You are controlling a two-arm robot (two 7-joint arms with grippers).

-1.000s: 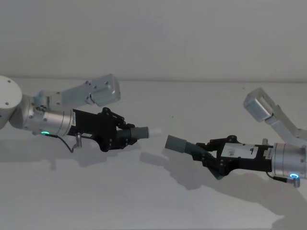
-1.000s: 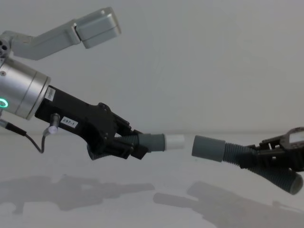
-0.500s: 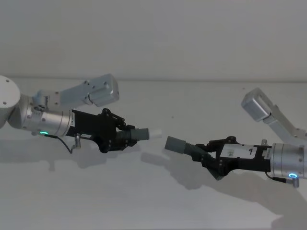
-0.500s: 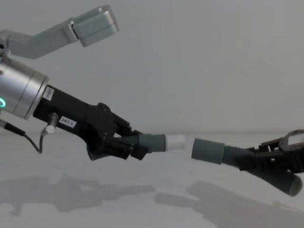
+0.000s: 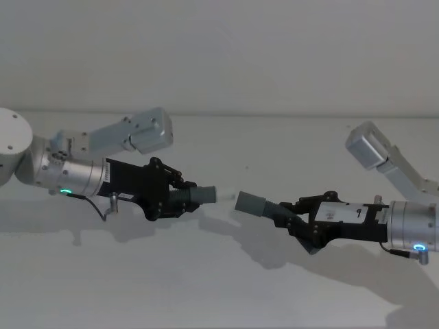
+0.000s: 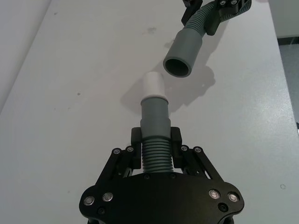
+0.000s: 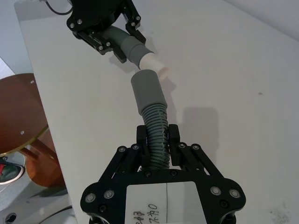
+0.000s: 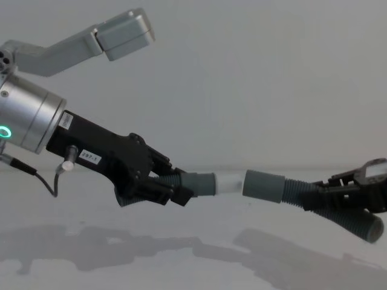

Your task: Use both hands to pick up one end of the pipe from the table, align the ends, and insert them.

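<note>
Both pipe pieces are held above the white table (image 5: 219, 288). My left gripper (image 5: 180, 199) is shut on the ribbed part of one pipe piece (image 6: 156, 154); its grey cuff (image 8: 199, 182) ends in a white tube tip (image 8: 230, 181) pointing right. My right gripper (image 5: 296, 221) is shut on the other ribbed pipe piece (image 7: 157, 125), whose open socket cuff (image 8: 264, 184) faces left. The tip (image 6: 153, 85) sits just short of the socket mouth (image 6: 178, 66) and a little off to one side of it. From the chest, tip and socket look almost touching.
A brown wooden stool (image 7: 18, 116) stands beside the table's edge, on the floor. The table's far side edge (image 6: 280, 60) runs past the right gripper (image 6: 219, 5). Each arm's silver upper link (image 5: 140, 130) rises behind its wrist.
My left gripper has moved right with its pipe piece, and the gap between white tip and socket has shrunk to almost nothing. The right gripper has shifted only slightly.
</note>
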